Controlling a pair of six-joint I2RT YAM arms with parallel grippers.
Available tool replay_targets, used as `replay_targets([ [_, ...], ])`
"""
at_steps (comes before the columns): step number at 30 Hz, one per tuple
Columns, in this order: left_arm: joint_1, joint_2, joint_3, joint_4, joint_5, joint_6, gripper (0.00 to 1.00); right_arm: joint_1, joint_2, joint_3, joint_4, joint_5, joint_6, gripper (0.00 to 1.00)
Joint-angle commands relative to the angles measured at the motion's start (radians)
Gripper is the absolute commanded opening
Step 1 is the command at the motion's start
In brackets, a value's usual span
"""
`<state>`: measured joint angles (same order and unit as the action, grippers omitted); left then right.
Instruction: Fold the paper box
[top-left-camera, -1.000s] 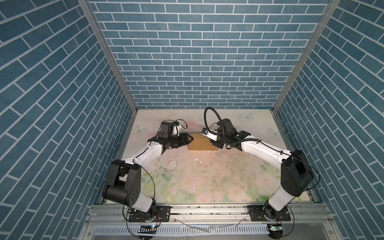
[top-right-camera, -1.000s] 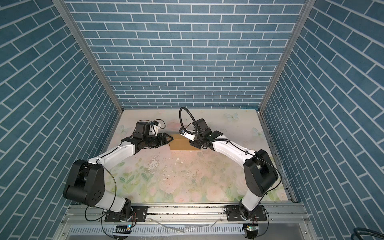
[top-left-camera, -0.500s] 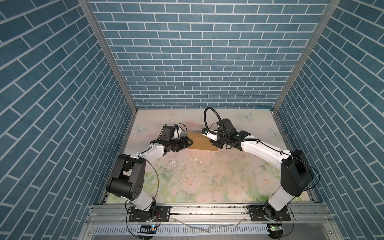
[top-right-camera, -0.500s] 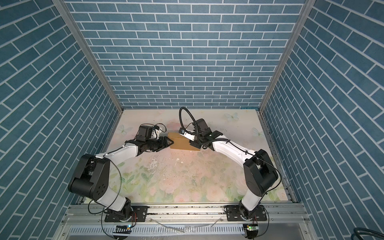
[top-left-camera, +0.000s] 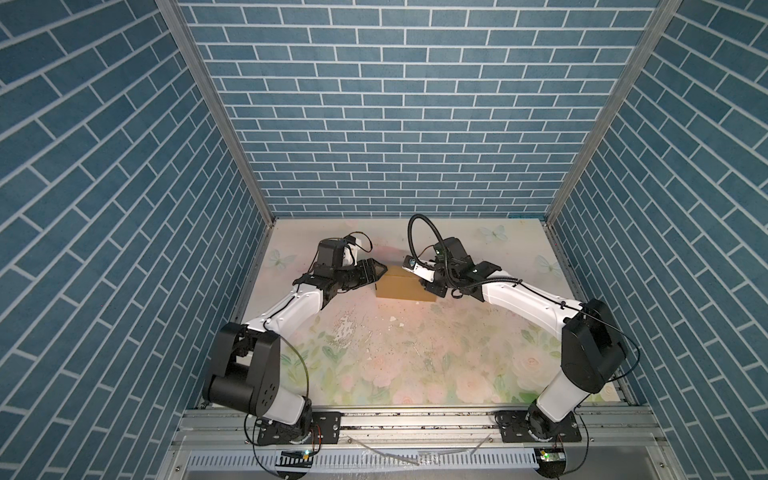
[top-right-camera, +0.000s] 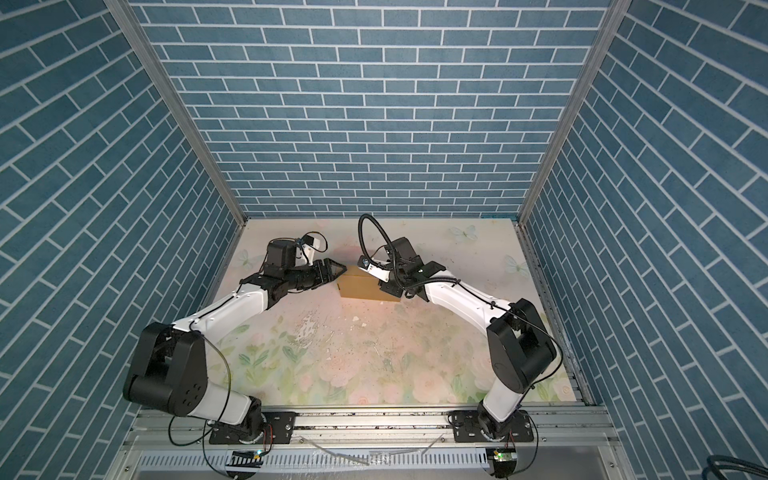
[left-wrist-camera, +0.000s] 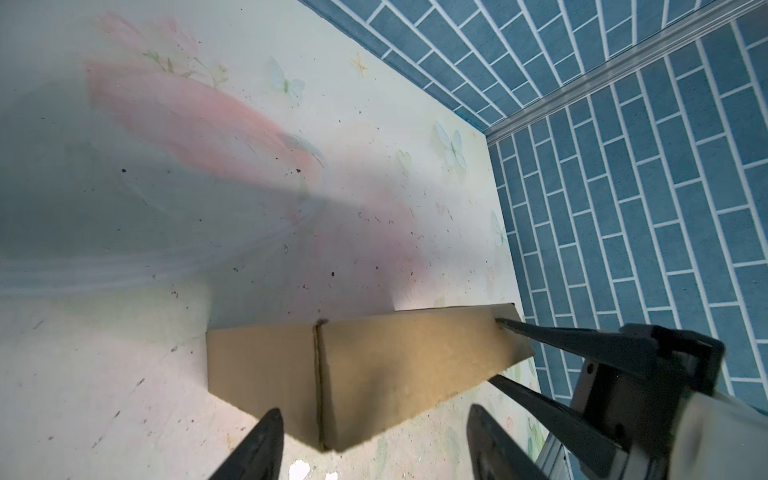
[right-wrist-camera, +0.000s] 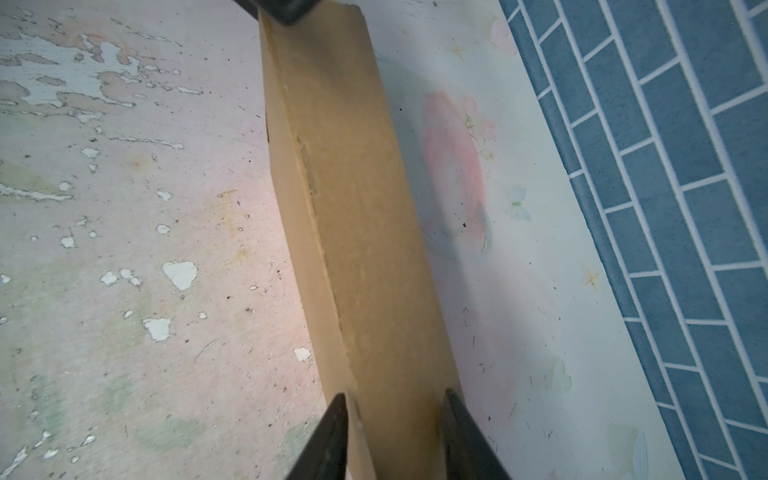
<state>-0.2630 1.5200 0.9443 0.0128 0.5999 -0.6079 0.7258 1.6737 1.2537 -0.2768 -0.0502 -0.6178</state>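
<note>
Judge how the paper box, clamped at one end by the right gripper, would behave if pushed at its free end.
Probably stiff: the paper box runs straight, unsagging, beyond the right gripper. Likely light, being thin cardboard. A push from the open left gripper might pivot it, since only one end is clamped.

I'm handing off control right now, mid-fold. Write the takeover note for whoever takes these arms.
Right claw: shut on one end of the plain brown corrugated cardboard box, one finger on each broad face.
Left claw: open, fingers just short of the box's opposite end, not gripping.
Box: far centre of the floral table, between the arms, apparently standing on edge.
Done: it looks folded shut; no loose flaps show.
Left: probably lay it flat, check the closure, then release.
</note>
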Motion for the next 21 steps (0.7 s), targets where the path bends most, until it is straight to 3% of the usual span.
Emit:
replay_targets([
  [1, 0.008, 0.055, 0.027, 0.039, -0.011, -0.003, 0.70, 0.003, 0.012, 0.009, -0.090, -0.014, 0.009, 0.38],
  [12, 0.007, 0.145, -0.054, 0.109, -0.021, -0.024, 0.66, -0.006, 0.018, 0.032, -0.074, -0.023, 0.030, 0.38],
  [17, 0.006, 0.143, -0.062, 0.109, -0.048, -0.029, 0.66, -0.023, -0.023, 0.045, -0.056, -0.054, 0.083, 0.51],
  [21, 0.006, 0.138, -0.061, 0.106, -0.060, -0.033, 0.65, -0.036, -0.072, 0.053, -0.072, -0.085, 0.136, 0.54],
])
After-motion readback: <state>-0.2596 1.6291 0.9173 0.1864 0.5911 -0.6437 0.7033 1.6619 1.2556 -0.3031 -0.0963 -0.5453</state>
